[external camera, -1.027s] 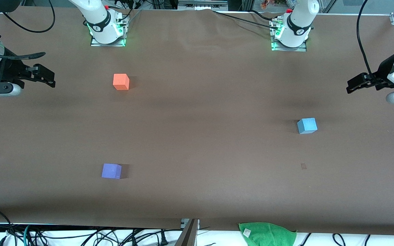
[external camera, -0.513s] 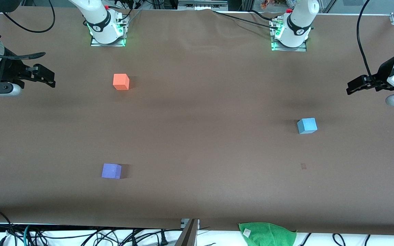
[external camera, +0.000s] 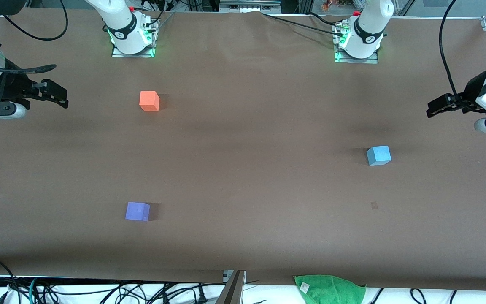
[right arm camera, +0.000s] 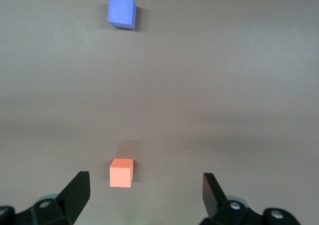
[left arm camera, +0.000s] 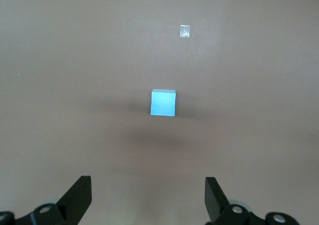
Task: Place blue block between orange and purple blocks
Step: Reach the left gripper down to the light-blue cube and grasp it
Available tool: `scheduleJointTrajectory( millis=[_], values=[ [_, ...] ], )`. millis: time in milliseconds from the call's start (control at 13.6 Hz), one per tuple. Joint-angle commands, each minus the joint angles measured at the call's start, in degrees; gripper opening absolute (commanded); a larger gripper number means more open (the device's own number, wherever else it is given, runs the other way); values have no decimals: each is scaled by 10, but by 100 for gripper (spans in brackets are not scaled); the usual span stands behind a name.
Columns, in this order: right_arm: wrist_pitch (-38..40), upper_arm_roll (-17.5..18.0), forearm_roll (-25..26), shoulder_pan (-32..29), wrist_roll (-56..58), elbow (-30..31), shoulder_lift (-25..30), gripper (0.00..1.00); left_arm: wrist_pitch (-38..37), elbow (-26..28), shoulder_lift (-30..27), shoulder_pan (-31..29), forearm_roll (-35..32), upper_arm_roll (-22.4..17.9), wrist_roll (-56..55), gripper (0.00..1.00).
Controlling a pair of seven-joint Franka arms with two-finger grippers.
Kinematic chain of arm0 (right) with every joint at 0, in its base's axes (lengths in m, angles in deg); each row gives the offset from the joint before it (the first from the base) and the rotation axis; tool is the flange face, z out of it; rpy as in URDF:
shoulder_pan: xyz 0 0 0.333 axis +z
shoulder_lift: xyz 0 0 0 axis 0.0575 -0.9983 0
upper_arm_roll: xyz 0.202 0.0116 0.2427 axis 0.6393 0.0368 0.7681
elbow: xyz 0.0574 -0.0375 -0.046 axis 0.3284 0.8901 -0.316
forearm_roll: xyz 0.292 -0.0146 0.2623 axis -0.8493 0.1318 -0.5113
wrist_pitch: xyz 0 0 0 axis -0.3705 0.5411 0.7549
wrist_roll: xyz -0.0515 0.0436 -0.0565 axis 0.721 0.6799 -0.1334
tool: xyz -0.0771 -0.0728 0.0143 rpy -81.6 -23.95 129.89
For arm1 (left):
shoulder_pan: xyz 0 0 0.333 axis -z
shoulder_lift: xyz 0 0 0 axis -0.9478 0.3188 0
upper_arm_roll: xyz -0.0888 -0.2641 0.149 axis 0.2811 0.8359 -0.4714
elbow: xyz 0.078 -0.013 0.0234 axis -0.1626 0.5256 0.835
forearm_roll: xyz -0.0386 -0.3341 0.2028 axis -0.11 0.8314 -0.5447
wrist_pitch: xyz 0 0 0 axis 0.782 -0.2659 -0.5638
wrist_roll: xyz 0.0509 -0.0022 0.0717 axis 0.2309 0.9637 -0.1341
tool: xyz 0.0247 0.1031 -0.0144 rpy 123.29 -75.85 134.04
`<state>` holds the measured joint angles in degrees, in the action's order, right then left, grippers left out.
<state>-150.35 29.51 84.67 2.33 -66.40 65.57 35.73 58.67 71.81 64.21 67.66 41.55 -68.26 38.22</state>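
While both arms hung at the ends of the table, the blue block sat alone on the brown table toward the left arm's end, well apart from the other two cubes. The orange block lay toward the right arm's end, and the purple block lay nearer to the front camera than the orange one, with a wide bare stretch of table between them where the blue cube would have to go. The left gripper hovered over the table's edge at its own end, fingers spread wide and holding nothing; in the left wrist view the blue block lay straight ahead of the gripper, centred between the two black fingertips but well short of them. A small pale mark showed on the cloth past the cube. The right gripper waited over its own end, likewise spread and empty, looking down on the orange block and the purple block. Judging by distance, the left arm was far nearer to the blue cube and the likelier one to fetch it; being a cube, it offered no long axis to favour. A green cloth lay off the table's edge nearest the front camera.
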Motion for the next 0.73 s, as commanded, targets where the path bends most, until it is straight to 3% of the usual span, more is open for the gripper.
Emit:
scheduleJointTrajectory(
  millis=[0,293,660],
  values=[
    [4,0,-7,-2,7,-16,-7,100,56,56,-3,-3,6,5,-4,100],
    [4,0,-8,-1,7,-16,-7,100,232,176,16,-4,7,5,3,100],
    [4,0,-8,-1,7,-16,-7,100,309,184,124,-4,-2,5,13,100]
  ],
)
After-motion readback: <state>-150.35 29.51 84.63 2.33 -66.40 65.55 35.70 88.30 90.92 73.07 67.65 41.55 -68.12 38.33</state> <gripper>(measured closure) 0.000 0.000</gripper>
